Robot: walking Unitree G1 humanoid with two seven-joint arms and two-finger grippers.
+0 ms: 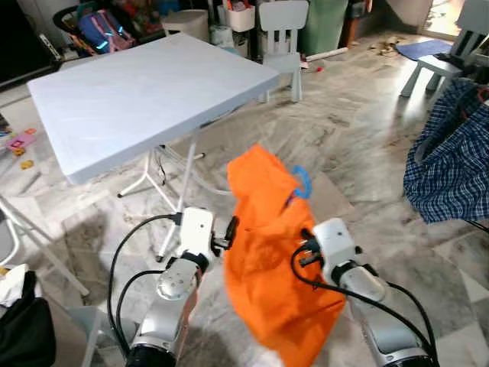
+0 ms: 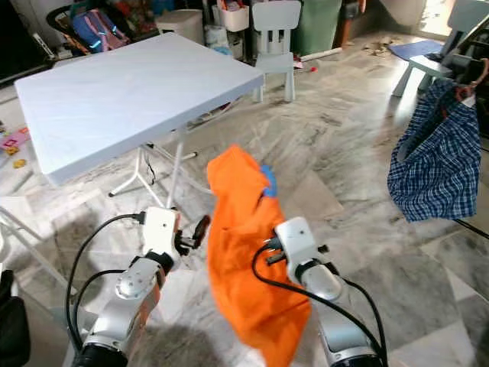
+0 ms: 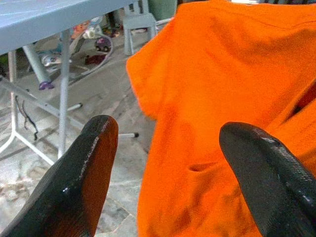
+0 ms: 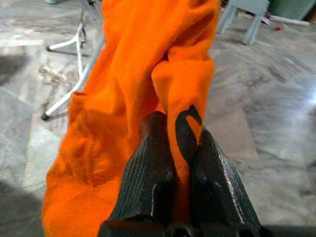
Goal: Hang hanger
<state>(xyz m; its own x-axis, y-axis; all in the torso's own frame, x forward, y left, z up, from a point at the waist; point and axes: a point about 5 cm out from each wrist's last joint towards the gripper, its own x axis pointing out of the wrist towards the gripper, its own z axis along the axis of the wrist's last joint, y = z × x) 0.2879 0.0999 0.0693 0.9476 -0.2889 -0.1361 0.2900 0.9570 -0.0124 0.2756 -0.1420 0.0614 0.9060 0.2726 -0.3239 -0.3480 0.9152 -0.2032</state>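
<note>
1. Left eye view: an orange shirt [image 1: 271, 267] hangs in the air between the two arms, over the marble floor [image 1: 351, 130] and in front of the white desk [image 1: 145, 95]. A blue hanger [image 1: 302, 183] peeks out at the shirt's top. A checked shirt [image 1: 451, 164] hangs at the far right.
2. Right eye view: the left claw [image 2: 200, 227] sits just beside the shirt's edge.
3. Left wrist view: the left claw [image 3: 168, 168] is spread wide, fabric ahead of it, not gripped.
4. Right wrist view: the right claw [image 4: 180, 143] is pressed together, pinching a fold of the orange shirt.
</note>
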